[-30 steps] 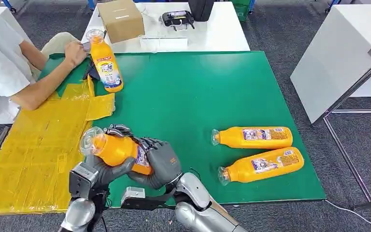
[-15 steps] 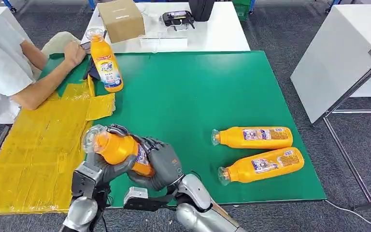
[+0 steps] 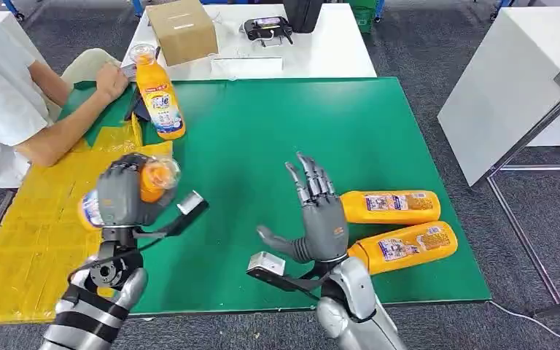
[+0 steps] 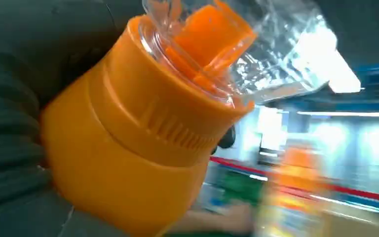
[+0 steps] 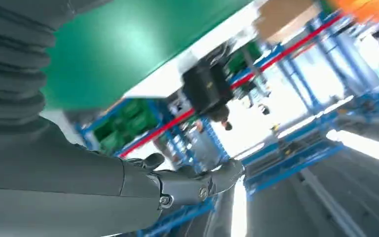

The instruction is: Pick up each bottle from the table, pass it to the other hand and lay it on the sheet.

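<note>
My left hand (image 3: 122, 191) grips an orange bottle (image 3: 152, 177) above the edge of the yellow sheet (image 3: 40, 233); up close the left wrist view shows that orange bottle (image 4: 128, 143) with its clear cap. My right hand (image 3: 315, 215) is raised over the green table (image 3: 277, 138) with fingers spread, holding nothing, and its fingers (image 5: 197, 182) show the same in the right wrist view. Two orange bottles lie on the table at the right, one (image 3: 390, 207) farther and one (image 3: 405, 247) nearer. A further bottle (image 3: 159, 95) stands upright at the sheet's far end.
A person's hand (image 3: 111, 79) and sleeve rest at the far left, beside the standing bottle. A cardboard box (image 3: 182, 29) and a black device (image 3: 268, 28) sit on the white table behind. A white table (image 3: 510, 87) stands to the right.
My right hand has let go of the bottle and moved right, opening its fingers. My left hand has carried the bottle left toward the yellow sheet.
</note>
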### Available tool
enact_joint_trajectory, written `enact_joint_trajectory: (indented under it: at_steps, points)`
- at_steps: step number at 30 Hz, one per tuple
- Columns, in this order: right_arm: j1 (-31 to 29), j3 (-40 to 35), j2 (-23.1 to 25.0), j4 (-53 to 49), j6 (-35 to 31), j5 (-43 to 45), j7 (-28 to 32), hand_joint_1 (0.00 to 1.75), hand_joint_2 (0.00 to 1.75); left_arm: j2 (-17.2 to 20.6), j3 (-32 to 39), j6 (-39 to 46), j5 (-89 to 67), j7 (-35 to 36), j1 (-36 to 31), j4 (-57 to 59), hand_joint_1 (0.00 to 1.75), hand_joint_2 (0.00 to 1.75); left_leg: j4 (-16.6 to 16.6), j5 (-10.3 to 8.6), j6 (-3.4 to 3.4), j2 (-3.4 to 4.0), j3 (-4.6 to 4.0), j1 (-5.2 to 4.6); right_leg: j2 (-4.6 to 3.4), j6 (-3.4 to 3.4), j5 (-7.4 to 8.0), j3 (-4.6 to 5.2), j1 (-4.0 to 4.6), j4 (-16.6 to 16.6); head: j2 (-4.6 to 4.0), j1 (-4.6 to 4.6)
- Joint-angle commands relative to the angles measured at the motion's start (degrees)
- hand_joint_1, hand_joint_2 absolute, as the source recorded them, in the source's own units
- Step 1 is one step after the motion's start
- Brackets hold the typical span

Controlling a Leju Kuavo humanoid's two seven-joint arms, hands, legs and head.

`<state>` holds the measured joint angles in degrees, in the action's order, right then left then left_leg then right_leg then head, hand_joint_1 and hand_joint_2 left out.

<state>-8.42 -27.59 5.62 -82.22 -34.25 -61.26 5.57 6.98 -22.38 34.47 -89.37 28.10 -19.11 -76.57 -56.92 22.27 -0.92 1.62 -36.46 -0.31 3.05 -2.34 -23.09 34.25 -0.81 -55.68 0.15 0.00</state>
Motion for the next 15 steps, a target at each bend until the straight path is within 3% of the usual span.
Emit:
enact_joint_trajectory:
  at_steps: [1,4,7,8,9,10,12,15]
  points:
    - [-2.3,1.8,-3.2,-1.7,2.9,-2.7,-2.2,0.00,0.00,12.1,-25.7,-4.9,-0.6,11.9,-17.1,23.4,1.75,1.75,0.0,0.02,0.10,-0.55,0.21,0.15,0.25,0.10,-0.18,-0.34,0.08,0.0,0.00,0.07]
    - [-3.8,0.4,-4.6,-0.1,6.0,-6.4,-5.4,0.00,0.00,8.9,-30.1,-3.3,-0.6,11.9,-19.7,38.5,1.75,1.75,0.0,0.02,0.12,-0.40,0.35,0.14,-0.01,0.10,-0.16,-0.46,0.04,0.0,0.00,0.04]
    - [-7.7,-0.9,-7.6,4.8,13.7,-11.1,-11.0,0.00,0.00,7.5,-36.7,0.2,-0.6,11.9,-23.0,49.9,1.75,1.75,0.1,0.00,0.09,-0.15,0.35,0.06,-0.16,0.06,-0.07,-0.41,-0.02,0.1,0.02,0.04]
    - [-9.3,-1.5,-9.2,7.0,15.8,-11.6,-11.8,0.00,0.00,5.8,-34.6,5.5,-0.6,11.9,-21.3,51.7,0.00,1.75,0.1,0.01,0.10,-0.12,0.41,0.10,-0.23,0.08,-0.06,-0.47,0.01,0.1,0.00,0.04]
    - [-11.1,-2.0,-10.6,9.9,17.8,-11.4,-12.6,0.00,0.00,4.7,-28.1,5.5,0.7,9.2,-18.1,48.5,0.00,1.75,0.1,0.00,0.09,-0.12,0.32,0.05,-0.18,0.06,-0.05,-0.39,-0.02,0.1,0.00,0.04]
    - [-12.1,-2.1,-11.4,11.6,19.2,-11.6,-13.2,0.00,0.00,3.6,-20.6,5.5,7.5,1.0,-15.7,45.1,0.00,0.00,0.1,0.02,0.09,-0.13,0.37,0.06,-0.24,0.07,-0.06,-0.45,-0.02,0.1,0.00,0.07]
    - [-13.8,-1.3,-12.2,14.7,22.0,-10.3,-13.5,0.00,0.00,-0.9,-10.7,5.5,18.1,-11.9,-15.9,49.1,0.00,0.00,0.1,0.06,0.07,-0.05,0.35,0.08,-0.34,0.05,-0.04,-0.45,-0.02,0.1,0.00,0.04]
    - [-16.0,-0.4,-13.5,18.5,24.8,-10.0,-14.1,0.00,0.00,-3.9,-3.0,5.5,20.7,-17.8,-14.9,48.7,0.00,0.00,0.0,-0.01,0.04,-0.34,0.19,0.03,-0.03,0.01,-0.06,-0.37,-0.06,0.1,0.00,0.07]
